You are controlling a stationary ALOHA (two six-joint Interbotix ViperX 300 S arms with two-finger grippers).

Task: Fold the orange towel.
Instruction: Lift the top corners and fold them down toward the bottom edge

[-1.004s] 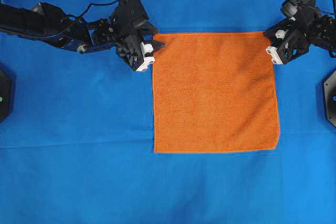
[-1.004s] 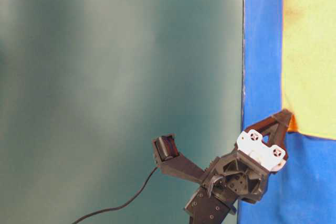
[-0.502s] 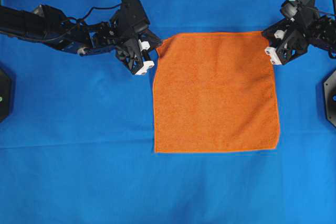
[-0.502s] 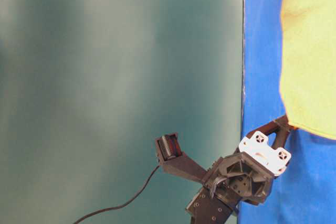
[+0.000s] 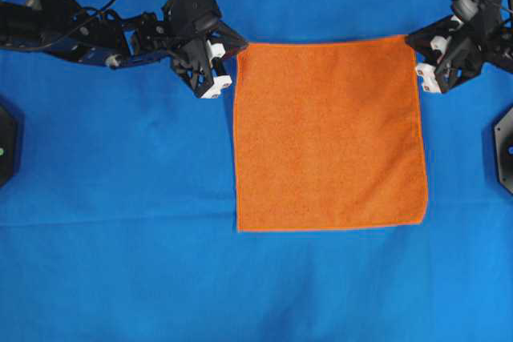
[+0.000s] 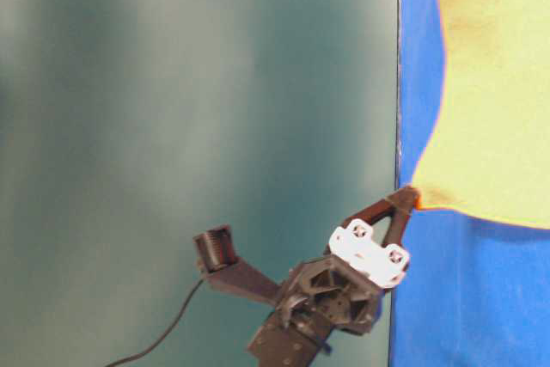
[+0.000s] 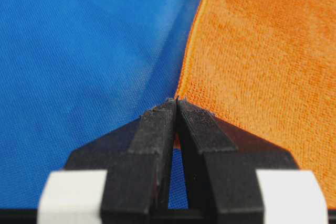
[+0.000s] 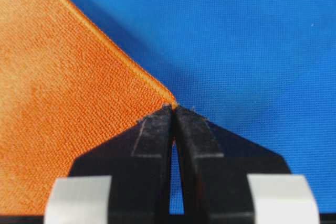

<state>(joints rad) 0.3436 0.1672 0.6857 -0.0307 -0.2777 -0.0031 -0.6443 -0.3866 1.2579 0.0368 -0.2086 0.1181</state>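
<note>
Orange towel [image 5: 329, 134] spread on blue sheet [image 5: 120, 262], far edge raised, left gripper [image 5: 237, 46] pinching its far-left corner, right gripper [image 5: 410, 41] pinching its far-right corner.

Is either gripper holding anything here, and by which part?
Both hold the orange towel: left gripper pinches its far left corner, right gripper its far right corner.
</note>
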